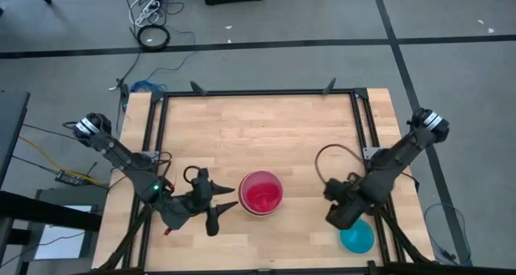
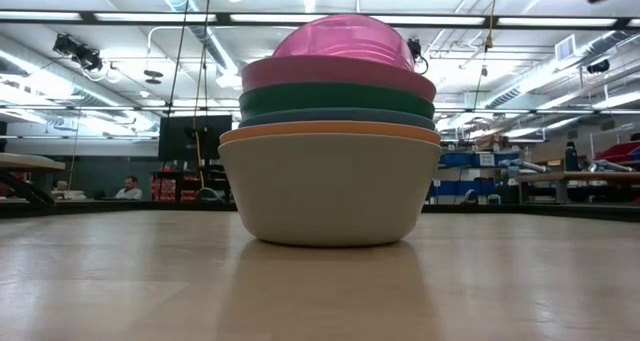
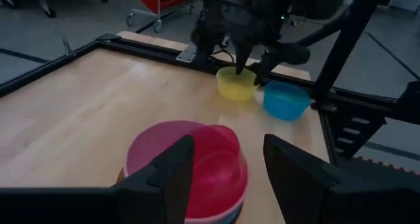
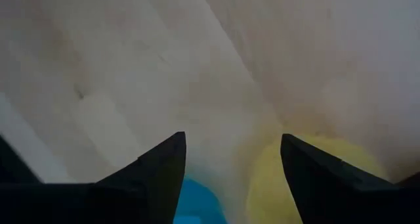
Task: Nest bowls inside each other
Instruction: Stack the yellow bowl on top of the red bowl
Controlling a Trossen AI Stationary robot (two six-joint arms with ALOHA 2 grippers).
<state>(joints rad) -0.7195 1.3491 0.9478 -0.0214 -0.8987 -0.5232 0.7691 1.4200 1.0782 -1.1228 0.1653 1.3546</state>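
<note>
While the left tool [image 1: 216, 204] waits wide, the right tool [image 3: 251, 69] hangs above the yellow bowl's [image 3: 237, 84] rim, wide

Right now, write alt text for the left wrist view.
A magenta-red bowl tops the nested stack on the wooden table. Beyond it the open right gripper hangs over a yellow bowl beside a cyan bowl.
</note>
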